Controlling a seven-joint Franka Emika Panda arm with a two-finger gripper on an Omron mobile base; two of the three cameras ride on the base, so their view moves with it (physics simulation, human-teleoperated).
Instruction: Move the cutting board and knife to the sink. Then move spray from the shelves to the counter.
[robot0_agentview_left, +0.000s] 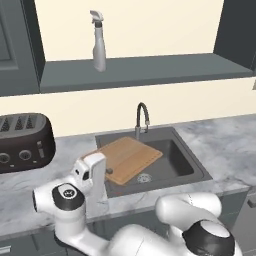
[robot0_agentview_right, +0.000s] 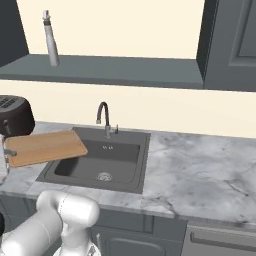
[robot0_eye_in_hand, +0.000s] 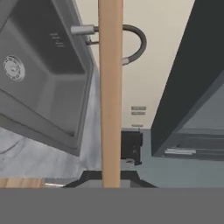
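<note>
Over the sink (robot0_agentview_left: 177, 165), I hold the cutting board (robot0_agentview_left: 127, 158) flat and level, my hand (robot0_agentview_left: 107, 171) clamped on its near edge. Seen from the left base camera, the board covers the basin's left part, its far corner near the curved faucet (robot0_agentview_left: 142, 117). From the right base camera, the same board (robot0_agentview_right: 46, 147) reaches from the left across the basin's left rim (robot0_agentview_right: 50, 172). The basin itself holds nothing but its round drain (robot0_agentview_right: 104, 176). Through the hand camera the board (robot0_eye_in_hand: 110, 87) shows edge-on as a narrow wooden strip running up between my fingertips, with the sink (robot0_eye_in_hand: 39, 83) to one side. On the shelves (robot0_agentview_left: 150, 70) above, the spray (robot0_agentview_left: 98, 42) stands upright near the left end. A black toaster (robot0_agentview_left: 22, 142) sits on the marble desk (robot0_agentview_left: 225, 145) left of the sink.
</note>
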